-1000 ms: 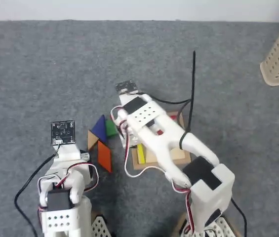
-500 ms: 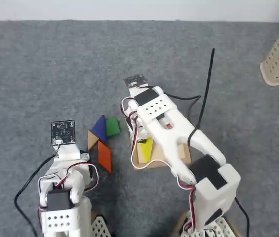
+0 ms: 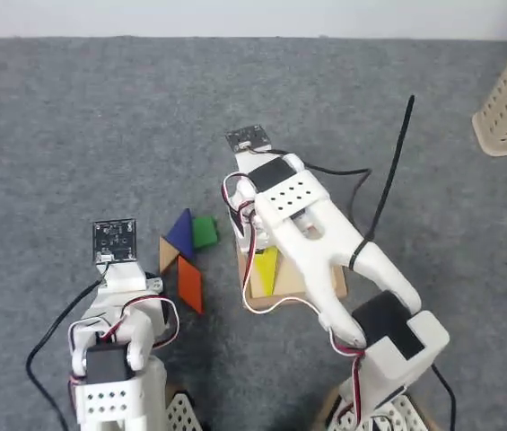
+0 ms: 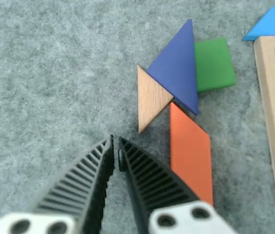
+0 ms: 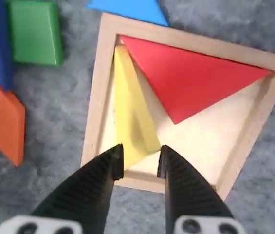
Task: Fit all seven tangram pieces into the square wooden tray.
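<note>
The tray lies on grey carpet. Inside it, the red triangle lies along one side. The yellow triangle leans along the adjacent side, its end below the part-open right gripper. A light blue triangle lies just outside one tray corner. The green square, dark blue triangle, wood triangle and orange parallelogram cluster beside the tray. The left gripper hovers near the wood triangle, closed and empty.

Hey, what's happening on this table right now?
The right gripper hangs part open over the yellow triangle tilted inside the wooden tray, beside the red triangle lying there. The left gripper hangs shut over the carpet near the orange parallelogram, dark blue triangle, green square and wooden triangle. A light blue triangle lies just outside the tray.
</note>
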Motion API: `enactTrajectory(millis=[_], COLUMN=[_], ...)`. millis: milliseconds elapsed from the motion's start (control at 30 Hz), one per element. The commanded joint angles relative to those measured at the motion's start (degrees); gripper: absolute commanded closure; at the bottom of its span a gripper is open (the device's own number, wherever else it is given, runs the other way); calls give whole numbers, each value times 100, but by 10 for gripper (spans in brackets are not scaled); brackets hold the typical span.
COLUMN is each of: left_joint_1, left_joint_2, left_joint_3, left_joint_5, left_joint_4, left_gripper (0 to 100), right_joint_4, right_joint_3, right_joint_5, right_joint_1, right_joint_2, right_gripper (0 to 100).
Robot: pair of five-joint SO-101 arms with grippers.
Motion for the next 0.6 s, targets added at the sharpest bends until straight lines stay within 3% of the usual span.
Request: enactTrajectory(millis=[0,567], left_joint_1=[-9,-9], left_joint_2=[-114,-114], left_joint_3=[-31,-31], left_joint_5=[53,53], left_joint_4=[9,9], left_gripper=[988,988], right_joint_4=[-48,-180], right_joint_3=[-211,-202], right_joint_5=[114,123], right_joint_1=[163,576], right_joint_2=[-488,-435], right_gripper=[877,877])
